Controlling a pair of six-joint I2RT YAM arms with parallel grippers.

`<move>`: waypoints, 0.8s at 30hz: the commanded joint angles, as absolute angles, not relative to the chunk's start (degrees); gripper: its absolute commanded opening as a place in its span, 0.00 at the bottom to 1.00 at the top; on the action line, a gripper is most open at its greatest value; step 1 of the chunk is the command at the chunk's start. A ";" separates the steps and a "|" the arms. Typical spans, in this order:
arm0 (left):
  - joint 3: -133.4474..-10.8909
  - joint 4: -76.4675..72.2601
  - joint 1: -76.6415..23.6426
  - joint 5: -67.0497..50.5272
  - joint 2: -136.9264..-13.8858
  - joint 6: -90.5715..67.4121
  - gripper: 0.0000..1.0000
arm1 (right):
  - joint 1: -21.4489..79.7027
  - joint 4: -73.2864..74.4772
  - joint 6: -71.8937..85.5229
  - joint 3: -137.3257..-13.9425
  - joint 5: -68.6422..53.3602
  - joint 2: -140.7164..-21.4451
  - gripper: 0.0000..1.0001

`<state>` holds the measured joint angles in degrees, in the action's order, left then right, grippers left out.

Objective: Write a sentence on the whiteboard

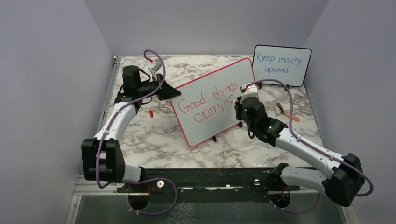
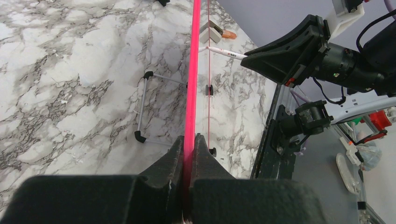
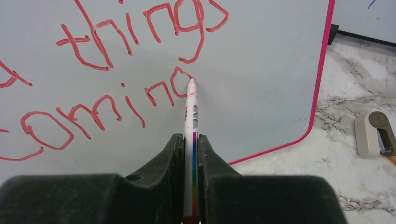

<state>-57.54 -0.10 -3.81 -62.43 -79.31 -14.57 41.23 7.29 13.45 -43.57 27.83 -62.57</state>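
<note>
A marble-patterned table [image 1: 154, 135] sits between plain lavender-grey walls. At its middle stands the whiteboard [image 1: 205, 131], upright on small black feet and turned at an angle, its thin red-pink frame running all round. The sentence [image 1: 208, 103] is in red on its face in two lines, "Good things" above "coming", the last letter only a loop. The left gripper [image 2: 189, 140] is clamped tight on the board's left frame edge. The right gripper [image 3: 190, 137] is closed on a white marker [image 3: 191, 107], whose red tip touches the board at that loop. At the far right a smaller black-framed board [image 1: 282, 63] carries blue writing. An eraser [image 3: 371, 134] lies on the table right of the whiteboard.
</note>
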 commanded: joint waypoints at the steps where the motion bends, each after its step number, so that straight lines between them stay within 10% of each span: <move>1: -55.99 5.11 -4.83 -55.72 -82.09 -9.40 0.00 | 40.96 10.28 15.72 -43.21 25.83 -62.91 0.01; 24: -56.07 5.11 -4.83 -55.90 -82.00 -9.49 0.00 | 40.96 17.78 18.98 -41.20 21.00 -62.80 0.01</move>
